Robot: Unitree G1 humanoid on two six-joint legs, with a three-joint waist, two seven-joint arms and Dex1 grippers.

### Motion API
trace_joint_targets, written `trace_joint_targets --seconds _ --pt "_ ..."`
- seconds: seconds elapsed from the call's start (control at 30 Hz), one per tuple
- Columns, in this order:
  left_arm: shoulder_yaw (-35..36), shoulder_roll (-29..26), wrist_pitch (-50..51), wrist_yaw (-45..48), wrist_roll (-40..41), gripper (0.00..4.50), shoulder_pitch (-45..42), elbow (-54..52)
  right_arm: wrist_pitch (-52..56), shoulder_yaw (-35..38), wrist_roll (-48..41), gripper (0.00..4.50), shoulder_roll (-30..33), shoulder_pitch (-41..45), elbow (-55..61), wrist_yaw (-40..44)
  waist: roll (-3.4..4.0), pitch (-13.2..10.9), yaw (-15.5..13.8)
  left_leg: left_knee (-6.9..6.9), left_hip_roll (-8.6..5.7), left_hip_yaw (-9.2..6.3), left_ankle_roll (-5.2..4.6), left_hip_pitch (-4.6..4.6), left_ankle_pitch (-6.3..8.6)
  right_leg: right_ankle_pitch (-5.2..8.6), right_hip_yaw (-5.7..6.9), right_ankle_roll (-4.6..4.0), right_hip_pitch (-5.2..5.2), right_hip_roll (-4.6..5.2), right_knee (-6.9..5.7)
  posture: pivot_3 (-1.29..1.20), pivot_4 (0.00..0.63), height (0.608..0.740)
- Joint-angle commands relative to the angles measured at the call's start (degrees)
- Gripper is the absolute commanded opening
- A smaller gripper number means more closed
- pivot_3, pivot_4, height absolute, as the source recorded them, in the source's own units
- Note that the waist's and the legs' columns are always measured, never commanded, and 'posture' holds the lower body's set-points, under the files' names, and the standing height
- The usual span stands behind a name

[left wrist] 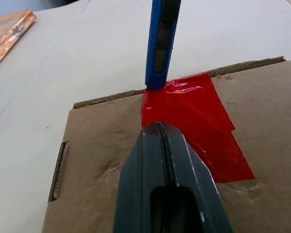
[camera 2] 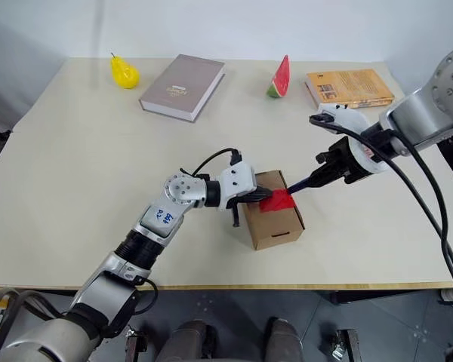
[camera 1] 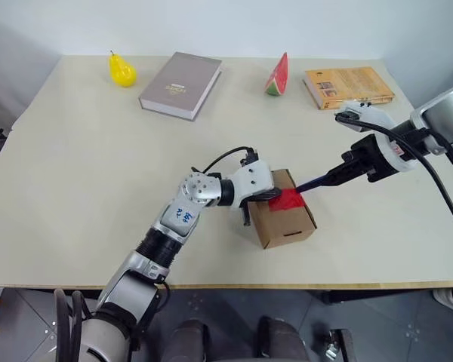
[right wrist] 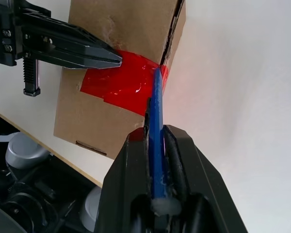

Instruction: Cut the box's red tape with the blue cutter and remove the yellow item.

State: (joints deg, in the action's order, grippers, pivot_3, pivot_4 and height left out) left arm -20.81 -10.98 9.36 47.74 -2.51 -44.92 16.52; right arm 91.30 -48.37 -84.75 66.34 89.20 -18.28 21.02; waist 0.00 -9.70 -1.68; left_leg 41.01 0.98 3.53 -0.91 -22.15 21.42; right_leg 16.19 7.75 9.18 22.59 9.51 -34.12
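My right gripper (right wrist: 155,141) clamped the slim blue cutter (left wrist: 160,43) at the cardboard box (camera 1: 283,219)'s edge, on glossy red tape (left wrist: 194,121); my closed left gripper (left wrist: 160,128) pressed there too.

The box (camera 1: 282,210) sits on the table (camera 1: 75,188), toward its near edge and a little right of the middle. The tape (camera 1: 289,200) lies across the box's top, reaching its far-right edge. The left pincer (left wrist: 158,130) rests on the box top from the left, tips on the tape. The right pincer (right wrist: 155,133) is to the right of the box, holding the cutter (camera 1: 311,184), whose tip meets the tape at that edge. Far behind the box, along the table's back, lie a pear (camera 1: 121,70) at far left, a book (camera 1: 181,84), a watermelon slice (camera 1: 278,76), and a second book (camera 1: 347,86) at right.
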Motion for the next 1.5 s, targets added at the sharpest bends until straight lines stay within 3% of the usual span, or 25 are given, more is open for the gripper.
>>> trace_joint_targets --seconds 0.03,0.37,0.6,0.77,0.93,1.13,1.23,1.3,1.4,1.5 --pt "-5.86 -0.26 3.96 2.47 -3.53 0.00 3.58 4.41 1.20 0.68 -5.18 0.16 1.26 0.55 2.21 -0.12 0.00 0.00 -0.03 0.00 0.00 0.00 0.00 0.00 0.00 0.00 0.00 0.00 0.00 0.00 0.00 0.00 0.150 0.740" --pt "-6.19 -0.76 5.47 2.71 -3.73 0.00 3.78 4.49 1.20 -0.49 -13.93 0.16 7.05 -0.68 7.05 -4.44 0.00 0.00 -0.17 0.00 0.01 -0.01 -0.01 -0.01 0.02 0.00 -0.01 0.00 0.00 0.00 0.05 0.00 0.150 0.740" --pt "-6.35 -0.71 5.49 3.03 -3.77 0.00 3.64 4.60 1.20 1.24 -21.59 0.16 11.74 -6.54 10.40 -10.54 -0.01 0.02 -0.17 0.01 0.03 -0.01 -0.02 -0.01 0.03 0.00 0.01 -0.01 -0.04 0.00 0.09 0.00 0.150 0.740" --pt "-6.33 -0.34 5.33 3.18 -3.47 0.00 3.48 4.63 1.20 5.39 -26.51 0.16 13.92 -11.25 11.91 -15.54 0.00 0.03 -0.19 0.02 0.03 0.00 -0.02 -0.01 0.03 0.00 -0.01 -0.02 -0.05 0.00 0.11 0.00 0.150 0.740" --pt "-3.52 0.41 4.38 3.07 -0.89 0.00 2.82 4.34 0.54 14.71 -26.99 0.16 17.74 -13.91 15.67 -15.97 0.00 0.03 -0.67 0.01 0.04 0.01 -0.03 -0.05 0.03 0.00 0.00 -0.02 -0.02 0.00 0.19 0.00 0.150 0.740" --pt "5.85 0.99 5.64 4.22 8.41 0.00 -0.46 0.89 0.66 31.44 -15.54 0.16 24.12 -21.83 19.99 -5.11 0.00 0.00 -1.13 0.03 0.03 0.05 -0.04 -0.17 0.04 0.00 -0.03 -0.03 0.05 0.00 0.26 0.00 0.150 0.740" --pt "9.61 -2.02 10.77 6.33 12.03 0.00 -3.70 -1.37 -3.03 40.71 -10.61 0.16 26.30 -29.09 18.53 -1.18 -0.02 -0.10 -1.13 0.04 0.03 0.06 -0.05 -0.18 0.05 0.00 -0.03 -0.03 0.08 0.00 0.23 0.00 0.150 0.740" --pt "10.64 -6.36 11.84 9.80 12.91 0.00 -4.92 -2.45 -9.71 50.68 -0.45 0.16 27.70 -41.23 19.88 6.42 0.00 -0.13 -1.03 0.04 0.01 0.12 -0.06 -0.26 0.04 0.00 -0.03 -0.04 0.16 0.00 0.23 0.00 0.150 0.740" --pt "11.68 -10.72 11.18 11.75 13.04 0.00 -5.24 -1.94 -24.70 67.21 21.17 0.16 23.70 -65.15 22.52 17.93 -0.06 -0.13 -1.03 -0.02 0.01 0.21 -0.06 -0.16 0.04 -0.03 -0.02 0.02 0.14 0.00 0.11 0.00 0.150 0.740" --pt "12.17 -14.70 10.51 11.58 11.34 0.00 -2.65 -0.83 -42.47 77.64 35.90 0.16 10.78 -82.45 23.90 18.82 -0.23 -0.06 -1.61 -0.01 -0.01 0.17 -0.07 -0.13 0.05 -0.11 0.04 0.16 0.07 0.03 0.09 0.00 0.150 0.740"
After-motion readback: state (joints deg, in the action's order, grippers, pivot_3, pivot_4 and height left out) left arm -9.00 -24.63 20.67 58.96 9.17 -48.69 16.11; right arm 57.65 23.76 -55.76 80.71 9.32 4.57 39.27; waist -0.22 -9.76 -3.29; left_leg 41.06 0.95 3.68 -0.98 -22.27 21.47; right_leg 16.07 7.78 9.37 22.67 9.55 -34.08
